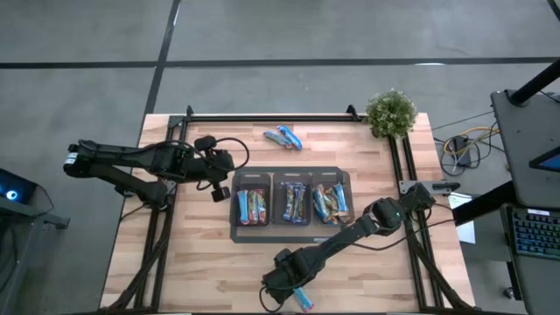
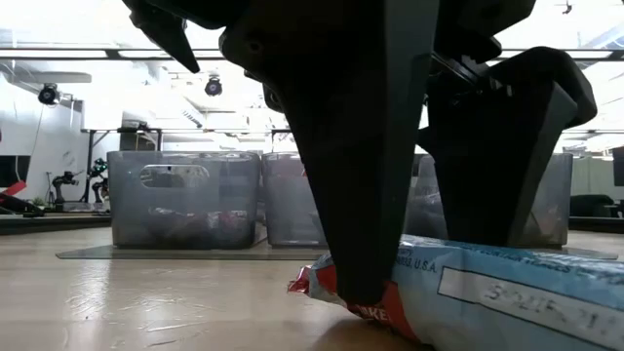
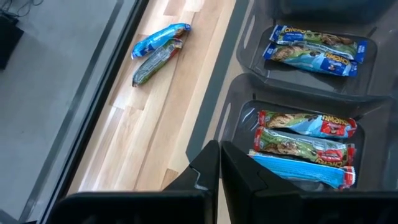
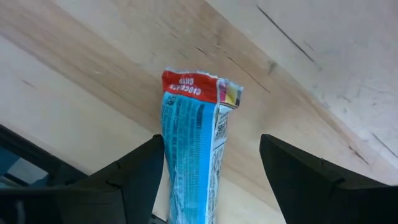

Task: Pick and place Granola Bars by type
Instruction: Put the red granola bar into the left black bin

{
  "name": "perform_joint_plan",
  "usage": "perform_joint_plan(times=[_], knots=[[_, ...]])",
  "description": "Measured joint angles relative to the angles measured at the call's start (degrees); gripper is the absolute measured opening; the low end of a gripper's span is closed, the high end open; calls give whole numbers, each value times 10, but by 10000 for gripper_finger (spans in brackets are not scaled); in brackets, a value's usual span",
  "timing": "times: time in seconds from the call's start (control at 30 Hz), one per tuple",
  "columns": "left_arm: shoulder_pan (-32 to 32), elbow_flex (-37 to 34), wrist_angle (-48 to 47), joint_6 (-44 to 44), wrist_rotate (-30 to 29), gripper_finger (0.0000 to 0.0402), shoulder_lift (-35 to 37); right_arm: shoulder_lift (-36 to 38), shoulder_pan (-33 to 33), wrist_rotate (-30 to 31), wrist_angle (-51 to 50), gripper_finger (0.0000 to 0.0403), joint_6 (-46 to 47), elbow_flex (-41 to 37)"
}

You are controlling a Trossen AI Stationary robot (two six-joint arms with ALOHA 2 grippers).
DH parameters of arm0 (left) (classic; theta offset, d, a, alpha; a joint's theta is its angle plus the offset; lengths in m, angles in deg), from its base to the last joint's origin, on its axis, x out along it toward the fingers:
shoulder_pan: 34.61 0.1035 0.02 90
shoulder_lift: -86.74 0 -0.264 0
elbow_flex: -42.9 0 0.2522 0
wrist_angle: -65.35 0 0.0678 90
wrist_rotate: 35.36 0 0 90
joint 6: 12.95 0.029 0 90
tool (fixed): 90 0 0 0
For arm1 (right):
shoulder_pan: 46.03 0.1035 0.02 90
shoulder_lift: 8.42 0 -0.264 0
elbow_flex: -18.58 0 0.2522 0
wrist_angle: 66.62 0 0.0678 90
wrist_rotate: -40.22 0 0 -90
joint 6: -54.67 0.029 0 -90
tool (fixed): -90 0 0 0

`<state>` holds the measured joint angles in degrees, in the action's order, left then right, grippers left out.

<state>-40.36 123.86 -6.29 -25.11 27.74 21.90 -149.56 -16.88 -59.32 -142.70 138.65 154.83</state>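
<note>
A light blue granola bar (image 4: 193, 149) with a red end lies flat on the wood near the table's near edge (image 1: 304, 300). My right gripper (image 4: 211, 177) points down over it, open, with one finger on each side of the bar (image 2: 507, 292). My left gripper (image 3: 219, 180) is shut with nothing in it and hangs above the left end of the dark tray (image 1: 236, 233). The tray's three bins (image 1: 293, 203) hold several wrapped bars. Two more bars (image 1: 283, 136) lie loose at the far side of the table. My right gripper comes from above with its open fingers astride the bar near its red end (image 4: 194, 90). One finger (image 4: 140, 171) stands right beside the bar's long edge; I cannot tell whether it touches. The bar lies flat on the table.
A small potted plant (image 1: 390, 112) stands at the table's far right corner. A black frame rail (image 1: 271, 116) runs along the far edge. Bare wood lies between the tray and the near edge, to the left of my right gripper.
</note>
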Motion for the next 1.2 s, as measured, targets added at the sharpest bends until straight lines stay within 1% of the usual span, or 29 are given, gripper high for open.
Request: perform_joint_plan(times=[0.3,0.6,0.8,1.2], knots=[[0,0,0,0,-2,0,0,0,-2,0,0,251,10,0],[0,0,0,0,-2,0,0,0,-2,-2,-2,226,16,-1],[0,0,0,0,-2,0,0,0,-2,-24,-23,215,16,-1],[0,0,0,3,-2,0,0,0,-2,-28,-47,210,34,-1]])
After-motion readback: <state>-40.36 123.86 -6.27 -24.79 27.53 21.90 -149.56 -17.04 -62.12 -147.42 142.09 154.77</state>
